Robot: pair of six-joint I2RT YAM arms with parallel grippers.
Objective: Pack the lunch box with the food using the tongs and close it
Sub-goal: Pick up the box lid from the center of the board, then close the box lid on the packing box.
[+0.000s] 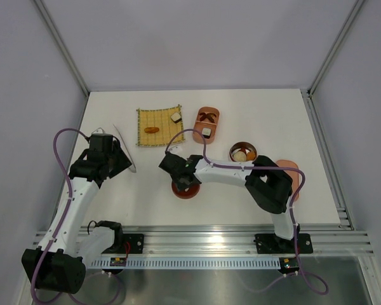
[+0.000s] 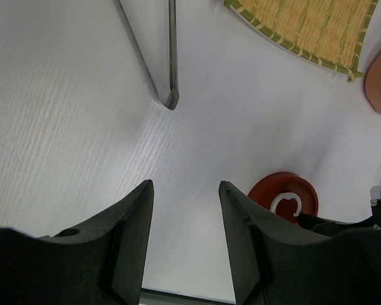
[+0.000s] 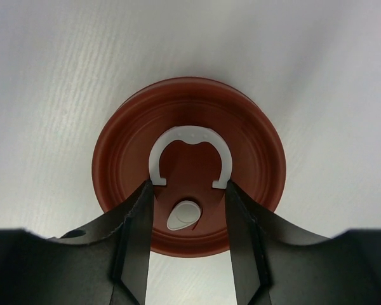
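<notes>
The tongs [image 1: 124,147] lie on the table left of the yellow mat [image 1: 159,127], and their joined end [image 2: 171,98] shows ahead of my left gripper [image 2: 185,184]. That gripper is open, with only bare table between its fingers. My right gripper [image 3: 187,185] is low over a red-brown round lid [image 3: 189,121]. Its fingertips [image 3: 146,190] press on the two ends of the lid's white ring handle [image 3: 190,136]. Food shows as an orange lump [image 1: 152,129] and a white block [image 1: 176,117] on the mat. More pieces sit in the pink oval lunch box [image 1: 207,124] and the round brown bowl [image 1: 243,152].
A pink lid [image 1: 288,166] lies right of the round bowl, partly behind my right arm. The red-brown lid [image 1: 186,189] sits mid-table, between the two arms. Grey walls close off the table at the back and on both sides.
</notes>
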